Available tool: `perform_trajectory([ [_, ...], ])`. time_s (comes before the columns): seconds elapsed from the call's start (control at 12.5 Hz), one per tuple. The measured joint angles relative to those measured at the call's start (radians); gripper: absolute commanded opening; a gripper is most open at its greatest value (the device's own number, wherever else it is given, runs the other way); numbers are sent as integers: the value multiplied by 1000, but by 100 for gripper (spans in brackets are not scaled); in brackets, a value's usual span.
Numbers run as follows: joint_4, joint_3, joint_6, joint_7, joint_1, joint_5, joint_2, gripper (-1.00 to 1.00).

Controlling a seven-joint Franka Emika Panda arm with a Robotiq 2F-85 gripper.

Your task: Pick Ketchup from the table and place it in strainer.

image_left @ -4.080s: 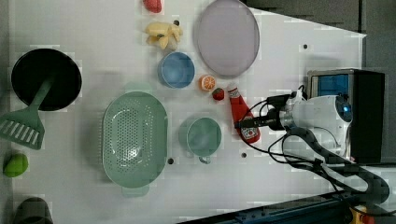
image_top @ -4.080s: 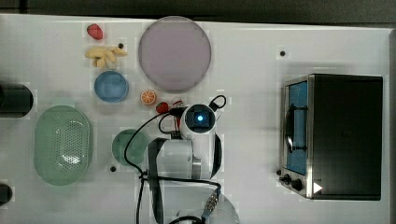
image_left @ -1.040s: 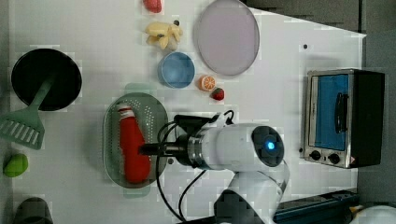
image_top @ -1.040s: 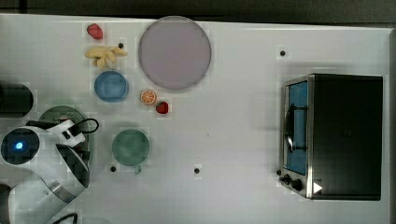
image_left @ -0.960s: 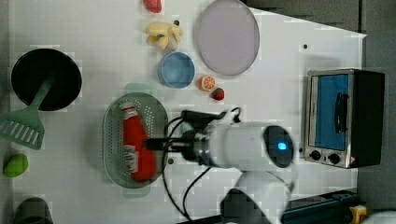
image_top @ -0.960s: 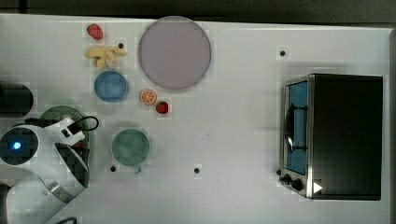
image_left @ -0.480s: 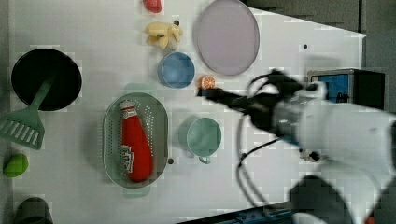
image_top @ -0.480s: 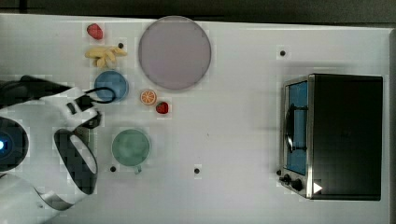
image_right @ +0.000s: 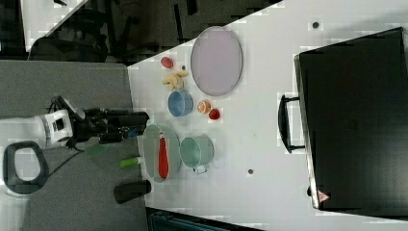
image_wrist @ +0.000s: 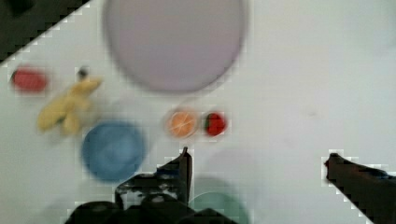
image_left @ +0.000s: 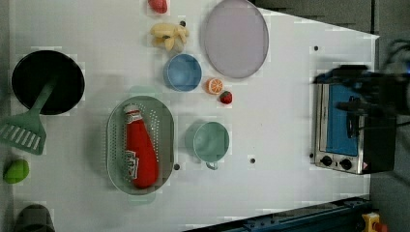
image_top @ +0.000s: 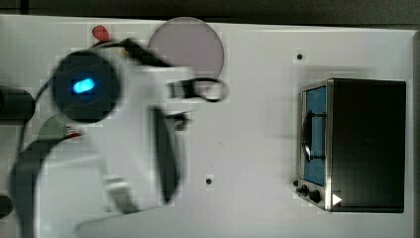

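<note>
The red ketchup (image_left: 140, 152) bottle lies lengthwise inside the pale green strainer (image_left: 113, 145), white cap toward the left view's top. The right view shows the ketchup (image_right: 163, 158) in the strainer (image_right: 150, 144) too. My gripper (image_wrist: 259, 161) is open, its two dark fingers (image_wrist: 184, 163) far apart with nothing between them. It hangs high above the table, well clear of the strainer, looking down on the plate, fruit pieces and blue bowl. In the left view my arm (image_left: 372, 92) is a dark blur over the oven. In the top view my arm (image_top: 124, 124) covers most of the strainer.
A green cup (image_left: 211, 141) stands beside the strainer. A blue bowl (image_left: 182, 72), orange slice (image_left: 214, 86), strawberry (image_left: 225, 97), banana (image_left: 169, 35) and purple plate (image_left: 235, 37) lie beyond. A toaster oven (image_left: 343, 125) sits at the left view's right, a black pan (image_left: 46, 79) with a green spatula at the left view's left.
My gripper has left the ketchup lying in the strainer, lifted away and swung toward the left view's right. The strainer has stayed put.
</note>
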Motion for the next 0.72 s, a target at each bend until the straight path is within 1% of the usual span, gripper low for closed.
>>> perform_trajectory([
  [0.32, 145, -155, -222, 0, -48, 18, -19, 100],
  [0.48, 173, -179, -275, 0, -79, 24, -29, 100],
  [0.72, 171, -214, -290, 0, -72, 24, -43, 100],
])
